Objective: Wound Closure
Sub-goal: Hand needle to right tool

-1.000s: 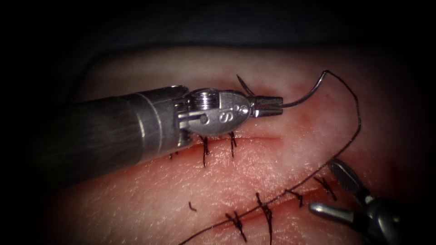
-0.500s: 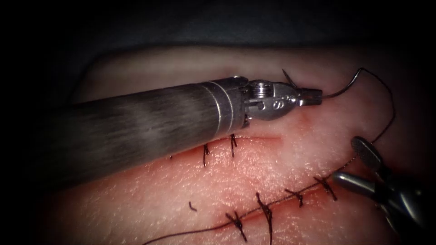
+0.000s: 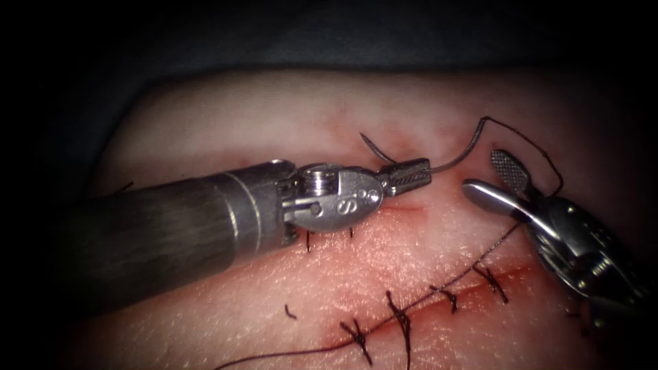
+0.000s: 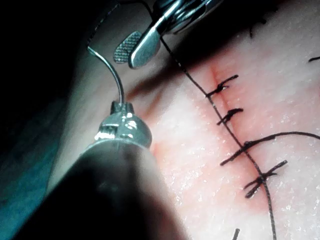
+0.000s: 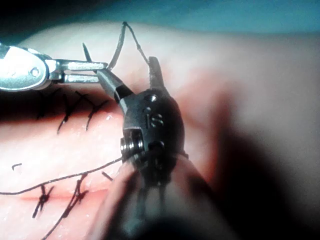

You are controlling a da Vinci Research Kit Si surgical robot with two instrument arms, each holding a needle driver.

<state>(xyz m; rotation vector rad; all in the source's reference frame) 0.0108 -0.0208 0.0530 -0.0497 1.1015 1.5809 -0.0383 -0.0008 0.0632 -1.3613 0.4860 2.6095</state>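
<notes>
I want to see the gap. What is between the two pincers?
In the endoscope view, the needle's back half arcs from the left pincer, which grips it mid-curve, toward the open right pincer, above the tissue.

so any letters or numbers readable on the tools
"S": stamped on the left tool's wrist, read in the endoscope view.
A stamped mark, perhaps "IS" or "S", on the right tool's wrist in the right wrist view: too blurred to read for sure.

Thread point(image 3: 439, 291) cut off by lower edge
</notes>
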